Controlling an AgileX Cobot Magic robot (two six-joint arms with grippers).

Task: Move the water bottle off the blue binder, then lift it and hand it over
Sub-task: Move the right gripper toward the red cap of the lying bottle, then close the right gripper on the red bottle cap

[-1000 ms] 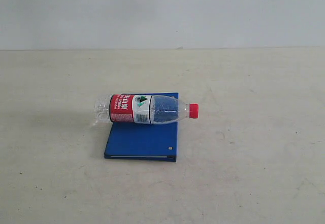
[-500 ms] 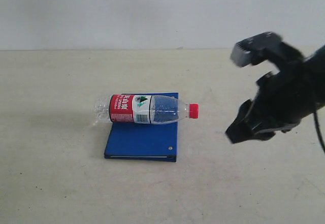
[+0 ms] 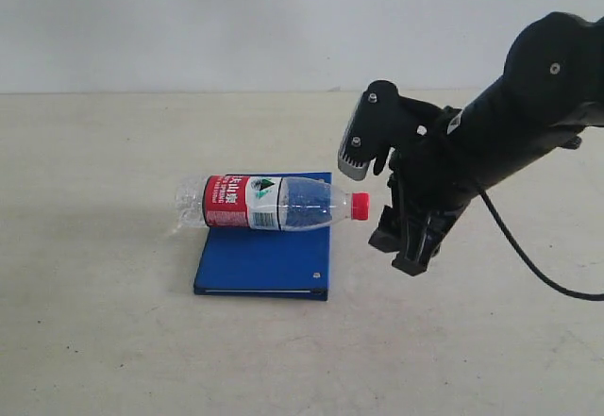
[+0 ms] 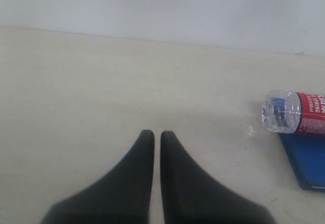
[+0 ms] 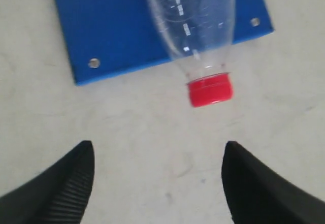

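Your water bottle (image 3: 274, 203) lies on its side across the far part of the blue binder (image 3: 264, 263), which sits flat on the table (image 3: 472, 350). Its long axis runs left to right in the exterior view. The red cap (image 3: 360, 206) overhangs the binder's right edge and the clear base overhangs the left edge.

The right gripper (image 3: 396, 254) is much the nearer of the two. It hangs just beside the cap without touching it, fingers partly open. In the right wrist view the cap points into the gap between them, so the bottle lies end-on to you, neck first.

The left gripper (image 4: 157, 134) has its fingers drawn together with only a thin slit between them, and the bottle's base is well apart from it.

My read is that you should use the right arm. Advance along the bottle's axis to close on the neck, or turn the wrist to take the body crosswise.
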